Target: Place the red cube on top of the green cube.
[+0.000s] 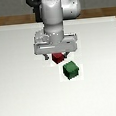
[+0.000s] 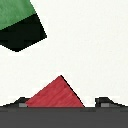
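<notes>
The red cube (image 1: 58, 58) rests on the white table (image 1: 20, 72), directly under my gripper (image 1: 55, 56). In the wrist view the red cube (image 2: 55, 93) lies between the two fingertips (image 2: 22, 102), corner-on to the camera. My gripper (image 2: 62, 102) is open: the jaws stand wider than the cube, and I cannot tell whether either touches it. The green cube (image 1: 71, 69) sits a short way off, nearer the camera and toward the exterior view's right of the red one. The wrist view shows only part of the green cube (image 2: 17, 22), cut off at the frame's edge.
The white table (image 2: 85, 45) runs back to a brown floor strip (image 1: 5, 21) at its far edge. The arm's body (image 1: 58, 16) rises behind the cubes.
</notes>
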Motion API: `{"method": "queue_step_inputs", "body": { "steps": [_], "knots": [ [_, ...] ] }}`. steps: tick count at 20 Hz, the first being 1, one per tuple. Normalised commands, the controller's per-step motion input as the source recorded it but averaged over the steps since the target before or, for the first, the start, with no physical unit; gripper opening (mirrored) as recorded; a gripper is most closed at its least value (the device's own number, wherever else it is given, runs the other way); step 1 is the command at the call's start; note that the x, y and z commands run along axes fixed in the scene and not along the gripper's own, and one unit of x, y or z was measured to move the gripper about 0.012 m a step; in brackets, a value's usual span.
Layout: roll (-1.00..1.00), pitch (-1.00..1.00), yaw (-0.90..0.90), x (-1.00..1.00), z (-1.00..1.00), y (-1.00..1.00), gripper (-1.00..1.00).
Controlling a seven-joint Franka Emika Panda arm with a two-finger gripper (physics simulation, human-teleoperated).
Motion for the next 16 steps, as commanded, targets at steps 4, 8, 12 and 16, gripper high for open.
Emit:
{"method": "queue_step_inputs", "body": {
  "steps": [4, 8, 12, 16],
  "knots": [
    [0.00, 0.00, 0.00, 0.00, -0.25, 0.00, -1.00],
    [0.00, 0.00, 0.00, 0.00, 0.00, 0.00, -1.00],
    [0.00, 0.00, 0.00, 0.00, 0.25, 0.00, -1.00],
    [0.00, 0.00, 0.00, 0.00, 1.00, 0.00, -1.00]
  ]
}}
